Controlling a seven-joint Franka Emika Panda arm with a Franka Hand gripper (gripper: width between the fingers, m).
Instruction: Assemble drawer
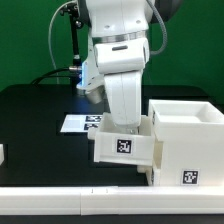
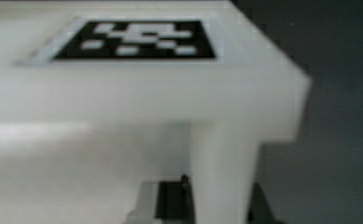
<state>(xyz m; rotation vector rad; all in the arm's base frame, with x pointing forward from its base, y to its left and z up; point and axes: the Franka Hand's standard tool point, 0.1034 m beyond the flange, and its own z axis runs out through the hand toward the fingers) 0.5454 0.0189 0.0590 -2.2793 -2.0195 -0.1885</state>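
A small white drawer tray (image 1: 125, 148) with a square tag on its front is above the black table, close against the exterior view's left side of the large white casing (image 1: 186, 140). The casing is an open box with a tag low on its front. My gripper (image 1: 124, 126) reaches straight down onto the tray. In the wrist view the gripper (image 2: 228, 206) has a dark finger (image 2: 174, 202) on each side of a thin upright tray wall (image 2: 231, 160), shut on it. A tagged white face fills the top of that view, with the dark table at right. A second tray is not clearly in view.
The marker board (image 1: 80, 122) lies flat on the table behind the tray, at the exterior view's left. A small white part (image 1: 2, 154) shows at the exterior view's left edge. A white rail (image 1: 70, 203) runs along the table's front edge.
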